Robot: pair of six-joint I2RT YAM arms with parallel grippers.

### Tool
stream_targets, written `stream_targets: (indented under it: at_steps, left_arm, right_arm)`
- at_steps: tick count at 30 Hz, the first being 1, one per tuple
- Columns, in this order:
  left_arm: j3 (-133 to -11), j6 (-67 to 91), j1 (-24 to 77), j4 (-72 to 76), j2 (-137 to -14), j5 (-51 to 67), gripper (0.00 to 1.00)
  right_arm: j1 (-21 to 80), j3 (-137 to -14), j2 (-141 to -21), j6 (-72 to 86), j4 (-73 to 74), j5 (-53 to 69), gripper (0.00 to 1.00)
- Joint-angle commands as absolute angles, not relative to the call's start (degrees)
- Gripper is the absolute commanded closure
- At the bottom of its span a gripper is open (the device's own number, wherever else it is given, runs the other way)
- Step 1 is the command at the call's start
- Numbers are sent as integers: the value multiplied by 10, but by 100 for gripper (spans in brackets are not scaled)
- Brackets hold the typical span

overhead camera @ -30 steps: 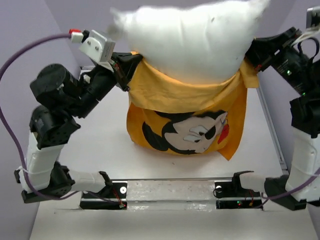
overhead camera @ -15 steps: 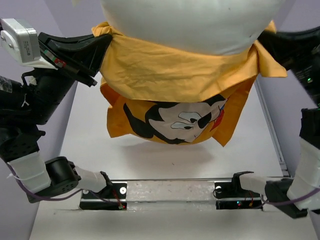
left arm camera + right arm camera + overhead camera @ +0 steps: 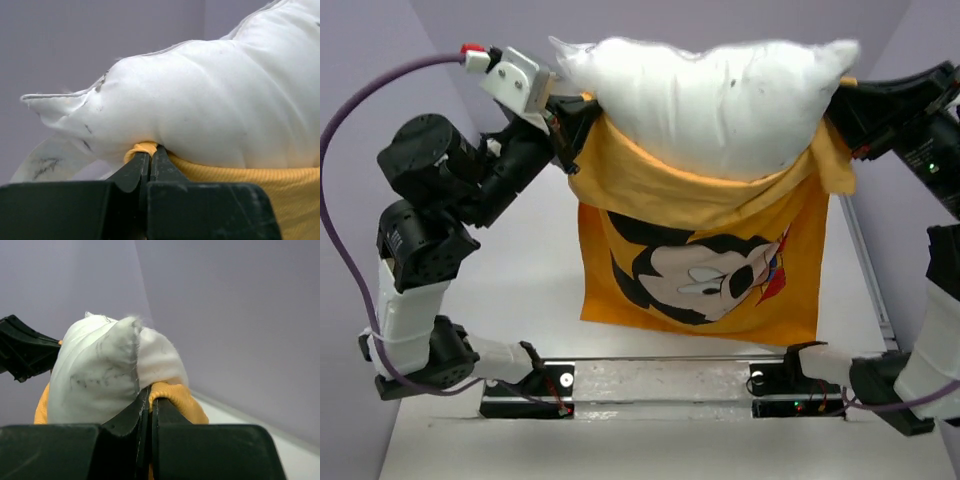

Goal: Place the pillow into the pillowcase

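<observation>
- left gripper [image 3: 150,152] pinched shut on pillowcase [image 3: 705,200] rim, left corner
- right gripper [image 3: 150,397] clamped on right corner
- pillow [image 3: 720,95] sits in the held-up opening, mostly outside, hiding far rim
- case hangs over table [image 3: 510,270]

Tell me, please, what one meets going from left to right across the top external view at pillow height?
From the left: left arm → left gripper → pillow → right gripper → right arm. The pillowcase, pinched by both grippers, spans the pillow's width, so it is left out.
</observation>
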State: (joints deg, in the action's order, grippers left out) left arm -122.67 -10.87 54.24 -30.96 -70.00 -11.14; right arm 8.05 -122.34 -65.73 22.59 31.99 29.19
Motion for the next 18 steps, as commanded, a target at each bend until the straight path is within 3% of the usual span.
stream_targets:
  at_steps: [1, 2, 4, 5, 7, 8, 9, 10, 11, 12, 13, 14, 15, 16, 18]
  left_arm:
    - [-1617, -119, 540, -323, -805, -62, 100]
    - [-1633, -117, 540, -438, -859, -109, 99]
    - [-1708, -126, 539, -508, -936, -141, 98]
    - [-1689, -131, 536, -470, -928, -108, 99]
    - [-1678, -126, 536, -324, -894, -80, 100]
    - [-1620, -126, 536, -274, -816, -66, 100]
    - [-1538, -126, 536, -231, -770, -69, 100]
    - [-1313, -124, 536, -139, -722, -73, 100]
    - [-1198, -117, 536, -91, -649, -116, 100]
    - [-1043, -110, 536, -24, -616, -140, 100]
    - [-1042, -105, 535, -6, -615, -149, 100]
    - [-1046, -107, 534, -17, -633, -139, 100]
    - [-1123, -125, 535, -108, -659, -130, 100]
    - [-1340, -133, 535, -152, -691, -112, 100]
    - [-1495, -124, 535, -252, -764, -47, 100]
  right_arm:
    - [79, -1495, -750, 200, 263, 273, 100]
    - [79, -1411, -708, 201, 260, 286, 100]
    - [79, -1125, -626, 234, 92, 257, 100]
    - [79, -1103, -648, 229, 114, 248, 100]
    - [79, -1311, -718, 198, 227, 261, 100]
    - [79, -1509, -770, 197, 238, 258, 100]
    - [79, -1562, -779, 197, 249, 252, 100]
    - [79, -1557, -767, 196, 264, 266, 100]
    - [79, -1365, -738, 196, 253, 275, 100]
    - [79, -1211, -650, 224, 122, 269, 100]
    - [79, -1108, -633, 236, 93, 266, 100]
    - [79, -1100, -648, 227, 126, 271, 100]
    - [79, -1251, -677, 202, 178, 274, 100]
    - [79, -1340, -725, 201, 211, 272, 100]
    - [79, -1508, -757, 208, 221, 282, 100]
